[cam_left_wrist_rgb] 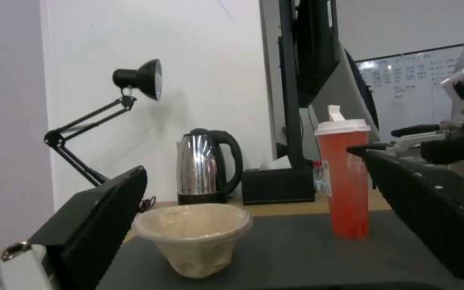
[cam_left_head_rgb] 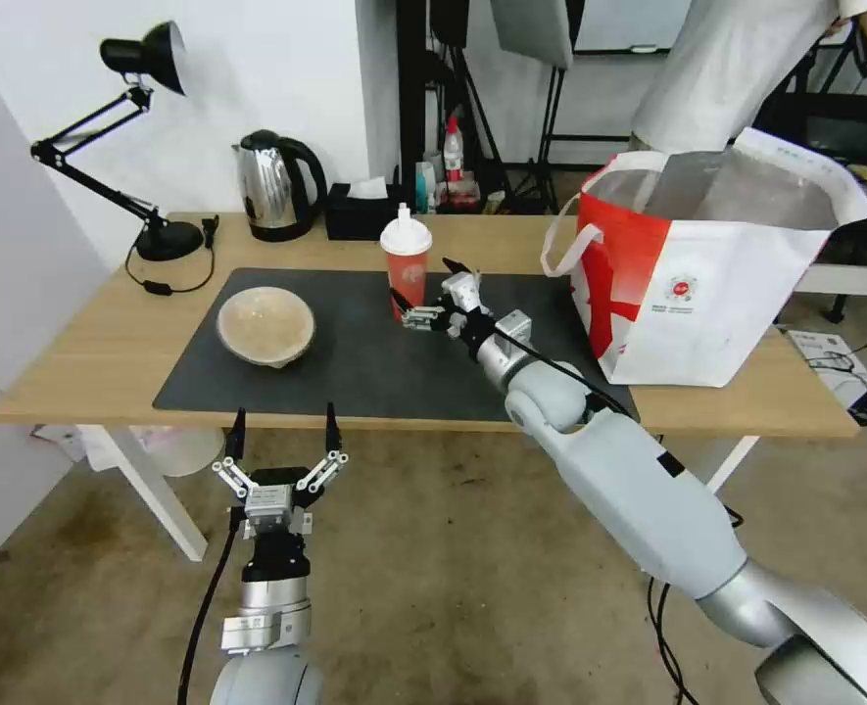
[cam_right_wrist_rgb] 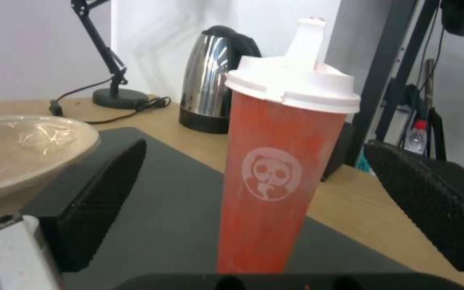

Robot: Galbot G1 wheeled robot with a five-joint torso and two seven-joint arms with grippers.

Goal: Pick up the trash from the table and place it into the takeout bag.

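Two pieces of trash stand on the dark grey mat (cam_left_head_rgb: 374, 362) of the light-wood table (cam_left_head_rgb: 90, 362): a red cup (cam_left_head_rgb: 406, 269) with a white domed lid and a beige pulp bowl (cam_left_head_rgb: 265, 325). The right gripper (cam_left_head_rgb: 431, 292) reaches over the mat with its jaws spread wide, and the cup stands upright between them, not yet pinched; in the right wrist view the cup (cam_right_wrist_rgb: 280, 169) sits in the gap with one black ribbed finger (cam_right_wrist_rgb: 103, 193) on one side and the other finger on the far side, both apart from its wall. A white panda logo (cam_right_wrist_rgb: 271, 178) faces that camera. The pulp bowl (cam_right_wrist_rgb: 22, 149) lies outside the jaws, beyond the first finger, well apart from the cup.

The left gripper (cam_left_head_rgb: 281, 433) hangs below and just in front of the table's near edge, off the mat, with its jaws spread and holding nothing. From the left wrist view the pulp bowl (cam_left_wrist_rgb: 193, 237) rests between the lines of its fingers (cam_left_wrist_rgb: 108, 217) but farther out, upright on the mat, and the red cup (cam_left_wrist_rgb: 346, 181) stands beyond it toward the other finger, with the right gripper (cam_left_wrist_rgb: 404, 139) beside the cup.

The takeout bag (cam_left_head_rgb: 707, 264), white with a red side panel, foil lining and loop handles, stands open on the table outside the right jaws, on the arm's far side from the cup. Beyond the cup, at the table's back edge, are a steel kettle (cam_left_head_rgb: 276, 186), a black tissue box (cam_left_head_rgb: 362, 211) and a black desk lamp (cam_left_head_rgb: 139, 147)
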